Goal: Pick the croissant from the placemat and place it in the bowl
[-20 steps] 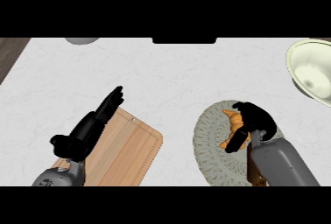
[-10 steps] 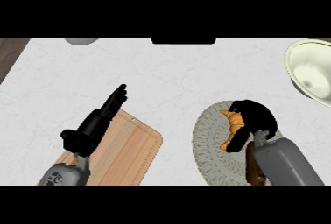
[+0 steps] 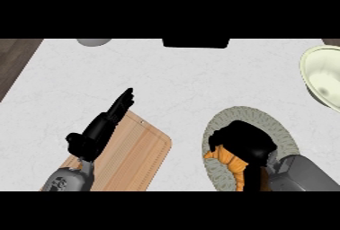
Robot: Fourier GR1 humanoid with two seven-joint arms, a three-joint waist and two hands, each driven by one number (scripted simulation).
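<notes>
Presently, the right hand [image 3: 244,140] sits low over the placemat [image 3: 279,130], its dark fingers curled down around the croissant [image 3: 229,162]. The croissant is held up above the placemat's near-left part; only its orange-brown underside and one end show below and to the left of the palm, the rest being covered by the hand. The pastry is lifted clear of the mat. The grey right forearm enters from the lower right corner.

The placemat is an oval, grey-green and speckled, lying on the white counter [image 3: 186,81] at the lower right. The bowl [image 3: 324,81], pale yellow-green, stands at the right edge of the counter, partly cut off by the view, well apart from the placemat and beyond it.

The left hand [image 3: 100,130] is stretched out with its fingers straight and held together, pointing away and slightly rightward, holding nothing. It lies over the far left edge of a wooden cutting board [image 3: 136,155], fingertips reaching just past the board's far corner onto the counter. The board is set at a slant on the lower left.

At the counter's far edge, a grey round object [image 3: 94,42] shows partly at upper left, and a black rectangular item [image 3: 196,43] sits near the middle. Dark wood flooring [image 3: 13,58] shows beyond the counter's left side.
</notes>
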